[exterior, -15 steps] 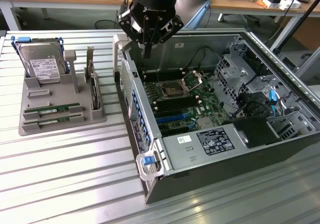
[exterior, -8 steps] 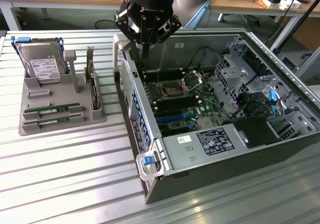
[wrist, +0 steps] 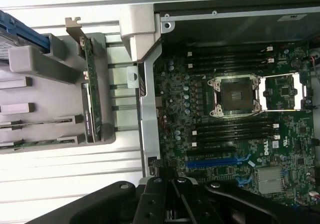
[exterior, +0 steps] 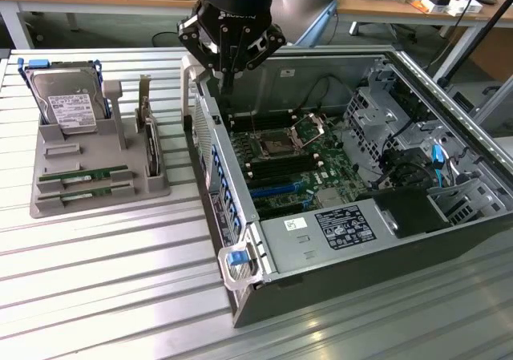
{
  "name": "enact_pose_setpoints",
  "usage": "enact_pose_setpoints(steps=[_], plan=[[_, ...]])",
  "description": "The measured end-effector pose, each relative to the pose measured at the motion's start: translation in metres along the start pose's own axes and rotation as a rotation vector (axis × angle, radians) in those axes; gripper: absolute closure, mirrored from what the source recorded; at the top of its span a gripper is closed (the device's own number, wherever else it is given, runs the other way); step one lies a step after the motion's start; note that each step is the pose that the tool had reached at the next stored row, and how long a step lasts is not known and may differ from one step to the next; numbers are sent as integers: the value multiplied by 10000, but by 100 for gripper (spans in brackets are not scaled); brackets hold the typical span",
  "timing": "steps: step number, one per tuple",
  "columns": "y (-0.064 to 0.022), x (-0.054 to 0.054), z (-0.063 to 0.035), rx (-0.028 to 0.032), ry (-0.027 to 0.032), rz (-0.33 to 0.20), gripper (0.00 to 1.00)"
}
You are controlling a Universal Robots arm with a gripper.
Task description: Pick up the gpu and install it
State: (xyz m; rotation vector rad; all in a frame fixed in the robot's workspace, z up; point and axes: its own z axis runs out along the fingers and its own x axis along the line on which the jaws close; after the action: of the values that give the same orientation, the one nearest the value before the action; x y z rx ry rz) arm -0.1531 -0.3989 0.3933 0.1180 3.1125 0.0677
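The gripper (exterior: 228, 79) has its dark fingers (wrist: 150, 204) drawn together, nearly touching, with nothing between them. It hangs above the open computer case (exterior: 361, 292), just inside the case wall on the exterior view's left, over the edge of the green motherboard (exterior: 280, 163). In the wrist view the motherboard (wrist: 200, 104) spreads out beyond the fingertips, with the square processor socket (wrist: 235, 95) near its middle and the blue slots close to the gripper (wrist: 169, 189).

Beyond the case wall, on the exterior view's left, a gray tray (exterior: 80, 147) sits on the slatted metal table (exterior: 104, 272). The part of the tray nearest the case holds the gpu, an upright card (exterior: 151, 147) with a metal bracket. Past it a memory module, a thin green stick, stands on edge in a slot of the tray, well apart from the fingers and untouched. A second stick (exterior: 80, 192) of the same kind lies just beside it. Behind them a hard drive (exterior: 68, 103) stands upright in blue rails. The wrist view shows the gpu (wrist: 40, 122) from above in its slot in the tray (wrist: 45, 84).
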Motion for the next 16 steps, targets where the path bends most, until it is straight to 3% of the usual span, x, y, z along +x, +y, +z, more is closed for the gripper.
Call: enact_pose_setpoints(steps=[16], plan=[[-10, 131, -4, 1, 0, 0, 89]])
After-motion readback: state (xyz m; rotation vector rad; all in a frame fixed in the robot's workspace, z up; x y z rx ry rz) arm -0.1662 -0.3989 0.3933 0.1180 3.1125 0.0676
